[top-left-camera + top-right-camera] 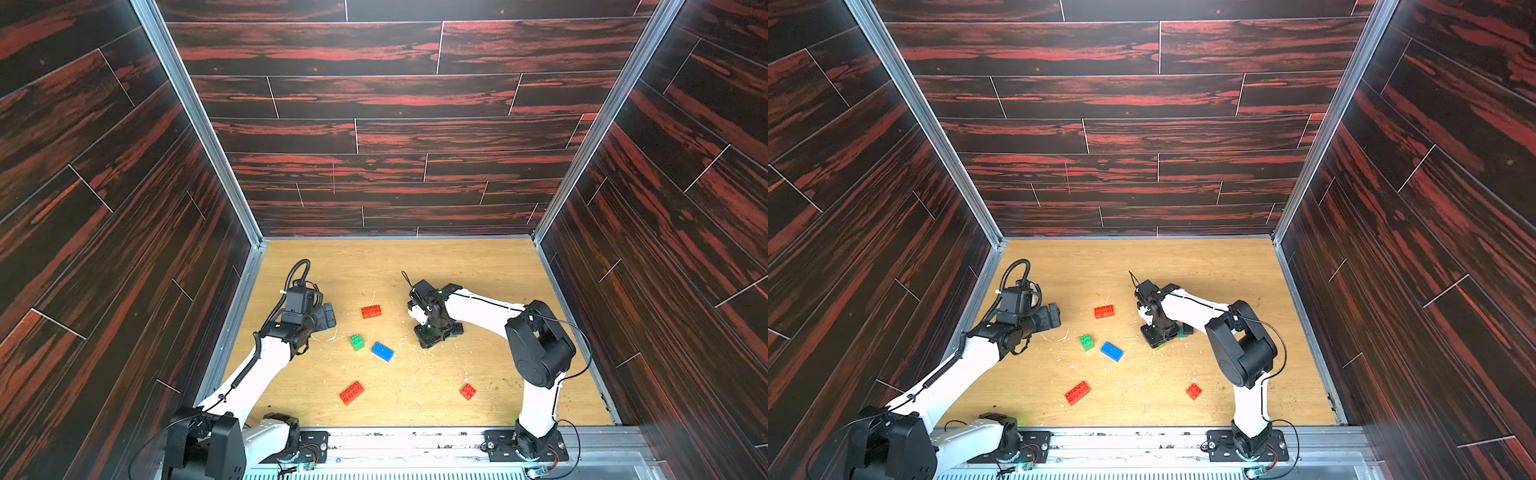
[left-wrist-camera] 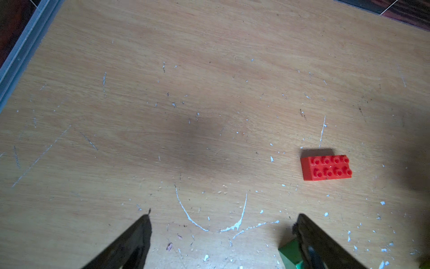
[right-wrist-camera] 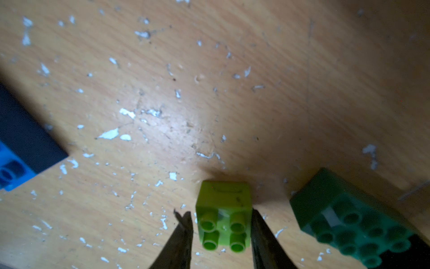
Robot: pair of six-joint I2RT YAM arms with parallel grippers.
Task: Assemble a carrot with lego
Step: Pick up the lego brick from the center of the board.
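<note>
On the table (image 3: 232,93), right gripper (image 3: 220,213) straddles lime brick (image 3: 223,200) (one finger touching, clamp unclear); left gripper (image 2: 224,213) gapes empty.

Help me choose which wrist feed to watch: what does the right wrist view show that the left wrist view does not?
Only the right wrist view: the right hand with a finger on either side of the lime brick, the teal brick nearby, and a corner of the blue brick. Only the left wrist view: the left hand wide open, a long red brick, and part of a green brick. Both: the scratched wooden table.
</note>
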